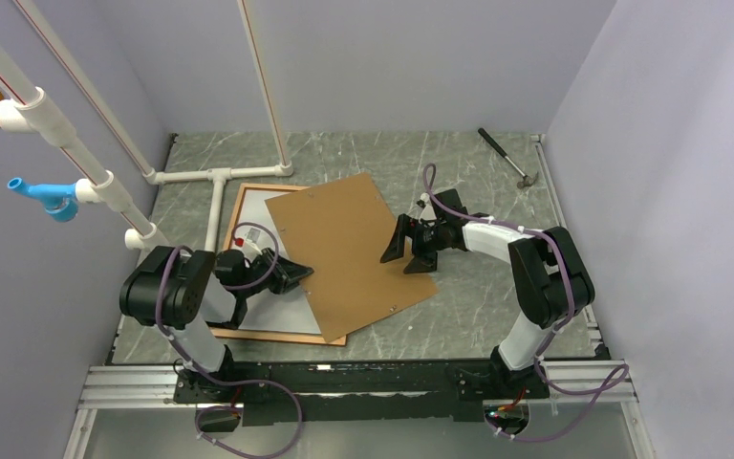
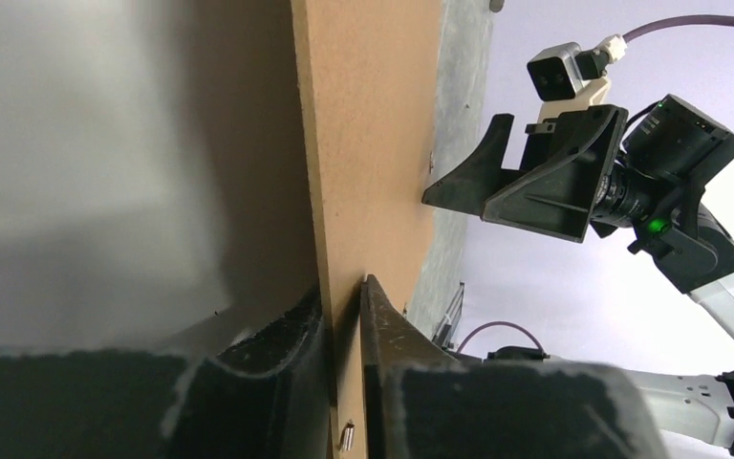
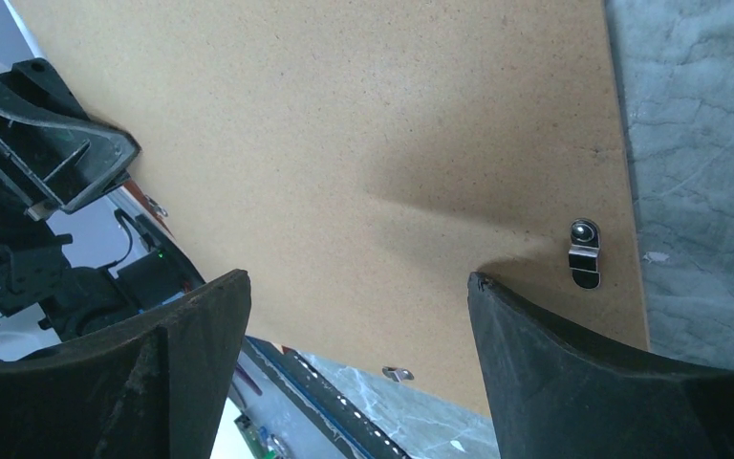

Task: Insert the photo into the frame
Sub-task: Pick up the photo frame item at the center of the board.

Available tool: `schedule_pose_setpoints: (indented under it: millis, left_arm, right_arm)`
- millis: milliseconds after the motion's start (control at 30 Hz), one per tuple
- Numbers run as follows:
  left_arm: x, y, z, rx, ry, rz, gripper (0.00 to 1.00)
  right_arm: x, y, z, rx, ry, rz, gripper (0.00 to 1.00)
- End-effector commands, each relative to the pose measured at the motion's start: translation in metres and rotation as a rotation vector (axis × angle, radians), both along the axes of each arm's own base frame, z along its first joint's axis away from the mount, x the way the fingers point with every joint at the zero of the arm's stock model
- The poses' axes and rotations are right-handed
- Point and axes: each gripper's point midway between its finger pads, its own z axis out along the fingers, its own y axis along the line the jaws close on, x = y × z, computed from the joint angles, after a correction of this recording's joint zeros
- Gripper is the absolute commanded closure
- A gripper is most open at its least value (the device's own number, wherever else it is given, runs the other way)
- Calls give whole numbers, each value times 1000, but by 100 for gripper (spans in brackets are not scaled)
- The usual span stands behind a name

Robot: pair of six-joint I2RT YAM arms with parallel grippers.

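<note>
Now: left claw (image 1: 296,273) pinched onto left edge of backing panel (image 1: 354,239), panel between jaws. Right claw (image 1: 406,256) wide open, empty, above panel's right edge. Photo (image 1: 282,311) white-side-up inside frame (image 1: 268,335), beneath left claw, partly under panel.

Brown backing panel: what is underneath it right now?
The backing panel overlaps the frame and the white sheet inside it, apparently the photo face down; its right half is over the table. The frame's right rail and the sheet's right edge are hidden.

Bright, even overhead light; soft shadows, hazy close foregrounds
</note>
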Motion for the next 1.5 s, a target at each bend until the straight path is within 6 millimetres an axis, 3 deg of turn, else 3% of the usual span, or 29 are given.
schedule_pose_setpoints:
  millis: [0, 100, 267, 433, 700, 867, 1167, 1267, 1467]
  left_arm:
    - [3, -10, 30, -31, -145, -55, 88]
    - [3, -9, 32, -4, -151, -54, 100]
    - [5, -8, 42, 64, -173, -54, 100]
    - [9, -5, 65, 215, -226, -55, 100]
    - [5, 18, 133, 377, -314, 16, 100]
    - [-8, 37, 190, 446, -388, 95, 100]
    - [-48, 77, 291, 517, -580, 286, 100]
    - [-60, 85, 314, 527, -623, 319, 100]
    - [-79, 103, 340, 582, -665, 383, 100]
  right_arm:
    - [-8, -11, -33, -104, 19, 3, 13]
    - [-6, -10, -25, -93, -5, 6, 12]
    - [0, -11, 1, -85, -82, -2, 4]
    - [7, -16, 33, -96, -169, -15, 0]
    - [9, -24, 73, -112, -246, -9, 0]
    - [5, -31, 86, -144, -265, 4, 0]
    - [5, -34, 81, -205, -243, -6, 0]
    - [4, -20, 74, -228, -230, 19, 0]
    - [5, 21, 57, -221, -188, 62, 6]
